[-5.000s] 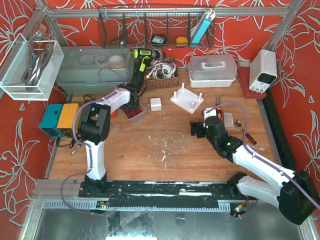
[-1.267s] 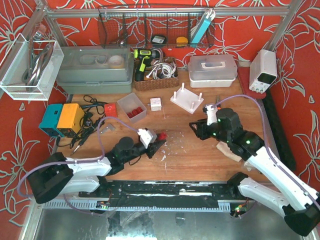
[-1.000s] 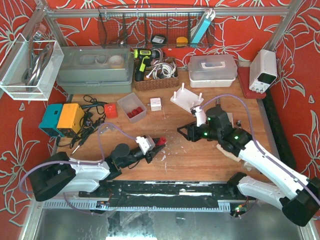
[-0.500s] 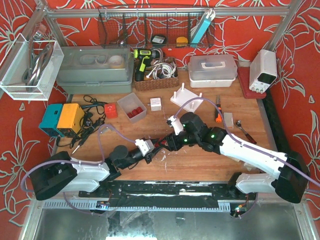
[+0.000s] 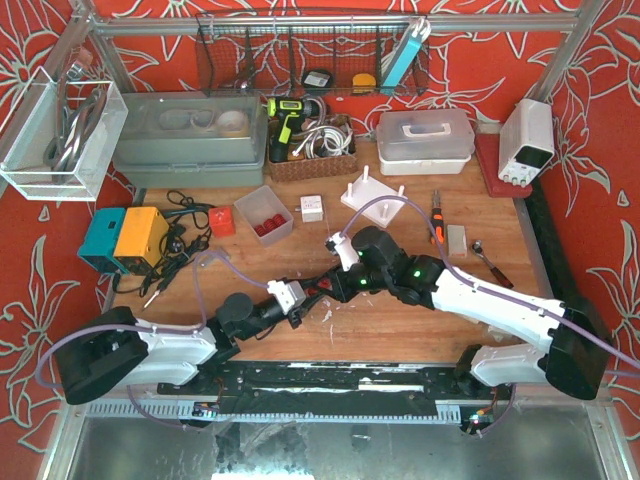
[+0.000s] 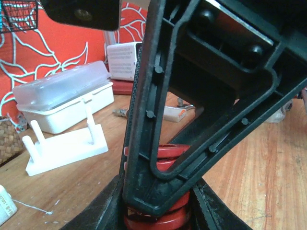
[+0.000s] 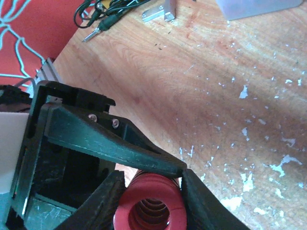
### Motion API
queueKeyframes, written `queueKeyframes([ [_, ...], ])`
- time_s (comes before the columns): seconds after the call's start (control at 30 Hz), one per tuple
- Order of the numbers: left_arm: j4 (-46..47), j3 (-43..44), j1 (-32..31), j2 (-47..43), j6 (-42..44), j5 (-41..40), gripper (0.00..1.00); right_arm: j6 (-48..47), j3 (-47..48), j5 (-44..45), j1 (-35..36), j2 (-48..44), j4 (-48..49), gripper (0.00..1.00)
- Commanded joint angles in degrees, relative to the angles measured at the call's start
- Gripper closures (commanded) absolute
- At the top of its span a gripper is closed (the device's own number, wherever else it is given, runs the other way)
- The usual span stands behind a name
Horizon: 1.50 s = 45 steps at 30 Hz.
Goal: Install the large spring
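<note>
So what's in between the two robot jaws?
The red spring, clamped by the left gripper and right gripper together; both wrist views show it.

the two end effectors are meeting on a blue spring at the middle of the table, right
No, the spring is red, not blue; the right wrist view shows it clearly. The rest holds: the left end effector and right end effector meet on it at the middle of the table.

The large spring (image 7: 149, 205) is a thick red coil with close turns and a hollow core, which the right wrist view shows end-on. It sits over the middle of the wooden table (image 5: 500, 250). The left gripper (image 6: 158, 211) and the right gripper (image 7: 151, 189) both hold it, with their fingers against its sides.
</note>
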Motion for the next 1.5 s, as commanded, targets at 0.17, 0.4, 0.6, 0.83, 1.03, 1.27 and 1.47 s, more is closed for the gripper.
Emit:
queueKeyframes([
  [0.17, 1.5, 1.7, -0.5, 0.7, -1.5, -4.5, 0.50, -1.3, 1.0, 8.6, 0.3, -2.2, -0.7, 1.00],
  [0.4, -3.8, 3.7, -0.4, 1.6, -6.4, -13.3, 0.00, -6.9, 2.8, 30.2, -1.2, -4.9, -5.6, 1.00],
  [0.6, -6.3, 4.7, -0.4, 1.3, -9.4, -21.1, 0.00, -11.2, 4.8, 36.1, -10.4, -3.4, -4.4, 1.00],
  [0.83, -13.1, 6.9, -0.3, -0.9, -16.8, -29.0, 0.00, -17.5, 12.2, 40.7, -21.7, 5.6, -5.3, 1.00],
  [1.03, -20.0, 9.8, -0.2, -1.1, -19.2, -29.4, 0.00, -18.0, 18.3, 35.5, -29.9, 15.4, -2.9, 1.00],
  [1.27, -21.3, 10.2, -0.2, -2.3, -19.5, -28.4, 0.00, -16.2, 29.4, 27.8, -36.6, 26.8, -6.1, 1.00],
  [1.47, -21.4, 9.9, -0.2, -3.5, -19.2, -27.7, 0.00, -16.7, 37.6, 26.5, -38.4, 34.4, -10.8, 1.00],
])
